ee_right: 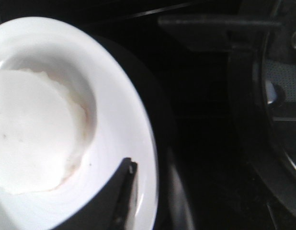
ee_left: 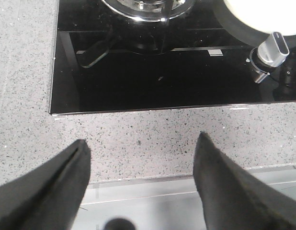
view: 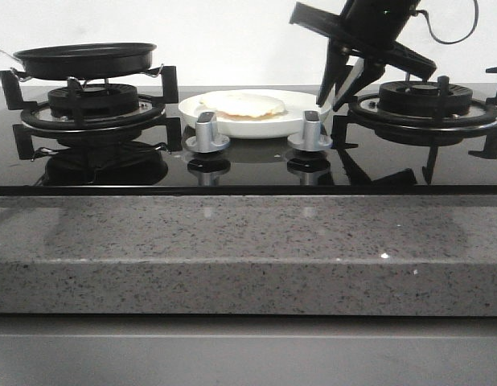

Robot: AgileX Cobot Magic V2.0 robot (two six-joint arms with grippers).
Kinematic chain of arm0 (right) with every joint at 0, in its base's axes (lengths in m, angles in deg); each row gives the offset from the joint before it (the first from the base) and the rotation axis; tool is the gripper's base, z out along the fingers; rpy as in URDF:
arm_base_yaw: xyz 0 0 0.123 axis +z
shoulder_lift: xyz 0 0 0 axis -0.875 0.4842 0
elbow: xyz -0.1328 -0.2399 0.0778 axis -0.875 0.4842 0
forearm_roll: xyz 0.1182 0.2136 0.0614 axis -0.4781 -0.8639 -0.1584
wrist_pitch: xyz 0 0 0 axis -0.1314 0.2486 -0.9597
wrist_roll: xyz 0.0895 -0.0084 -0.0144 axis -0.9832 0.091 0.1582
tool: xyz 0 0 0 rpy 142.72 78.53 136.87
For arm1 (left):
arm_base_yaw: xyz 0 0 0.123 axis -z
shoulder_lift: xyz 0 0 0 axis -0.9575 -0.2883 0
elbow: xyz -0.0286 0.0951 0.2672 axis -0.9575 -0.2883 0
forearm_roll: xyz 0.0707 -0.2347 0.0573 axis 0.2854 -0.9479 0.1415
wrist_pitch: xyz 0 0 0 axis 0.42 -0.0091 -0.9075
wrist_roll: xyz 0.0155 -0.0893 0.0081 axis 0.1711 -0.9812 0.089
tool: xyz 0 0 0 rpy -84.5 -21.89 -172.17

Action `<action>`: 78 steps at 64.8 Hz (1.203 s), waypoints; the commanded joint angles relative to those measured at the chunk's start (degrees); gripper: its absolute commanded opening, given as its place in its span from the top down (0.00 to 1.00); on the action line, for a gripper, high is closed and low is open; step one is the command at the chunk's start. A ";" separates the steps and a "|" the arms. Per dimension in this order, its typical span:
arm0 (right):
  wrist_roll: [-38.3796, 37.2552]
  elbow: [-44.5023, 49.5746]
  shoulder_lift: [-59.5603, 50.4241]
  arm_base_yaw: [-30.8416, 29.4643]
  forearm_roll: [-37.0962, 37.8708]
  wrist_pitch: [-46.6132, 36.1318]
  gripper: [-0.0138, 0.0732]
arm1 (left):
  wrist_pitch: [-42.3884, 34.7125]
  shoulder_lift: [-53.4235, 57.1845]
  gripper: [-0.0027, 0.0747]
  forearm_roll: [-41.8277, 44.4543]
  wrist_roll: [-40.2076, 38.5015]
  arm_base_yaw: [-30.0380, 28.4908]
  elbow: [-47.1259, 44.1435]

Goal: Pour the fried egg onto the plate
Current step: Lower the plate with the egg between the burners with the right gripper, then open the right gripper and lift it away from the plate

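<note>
The white plate (view: 293, 112) stands on the black hob between the two burners, and the fried egg (view: 242, 104) lies flat on it. In the right wrist view the egg (ee_right: 28, 139) fills the plate's (ee_right: 114, 86) middle. My right gripper (view: 330, 103) is at the plate's right edge. One finger (ee_right: 125, 191) is over the rim's inside and the other is dark outside it, with a small gap showing. The black frying pan (view: 84, 58) sits empty on the left burner. My left gripper (ee_left: 142, 139) is open and empty over the granite counter's front edge.
Two silver knobs (view: 207, 133) (view: 310, 130) stand just in front of the plate. The right burner grate (view: 425, 100) is close behind my right gripper. The granite counter (view: 248, 249) runs along the hob's front. One knob (ee_left: 272, 48) shows in the left wrist view.
</note>
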 commanded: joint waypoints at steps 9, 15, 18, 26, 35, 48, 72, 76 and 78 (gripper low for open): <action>2.45 -2.68 -7.85 -0.37 -0.27 0.41 0.52 | -3.69 0.01 0.37 0.00 -0.47 0.48 1.48; 6.18 -2.68 -11.36 -0.31 -0.15 1.78 0.52 | -3.69 0.01 0.37 0.00 -0.47 0.48 1.48; 7.94 -2.43 -13.26 -0.31 0.31 2.27 0.52 | -3.69 0.01 0.37 0.00 -0.47 0.48 1.48; 10.62 1.14 -20.09 -0.31 3.66 1.42 0.52 | -3.69 0.01 0.37 0.00 -0.47 0.48 1.48; 13.43 12.88 -31.40 -0.31 7.73 -1.79 0.52 | -3.69 0.01 0.37 0.00 -0.47 0.48 1.48; 18.97 32.67 -48.73 -0.31 9.34 -8.89 0.52 | -3.69 0.01 0.37 0.00 -0.47 0.48 1.48; 19.16 57.22 -73.49 -0.31 12.25 -10.91 0.52 | -3.69 0.01 0.37 0.00 -0.47 0.48 1.48; 19.16 60.40 -77.48 -0.31 12.25 -10.49 0.52 | -3.69 0.01 0.37 0.00 -0.47 0.48 1.48; 19.16 61.56 -79.04 -0.31 12.25 -10.50 0.52 | -3.69 0.01 0.37 0.00 -0.47 0.48 1.48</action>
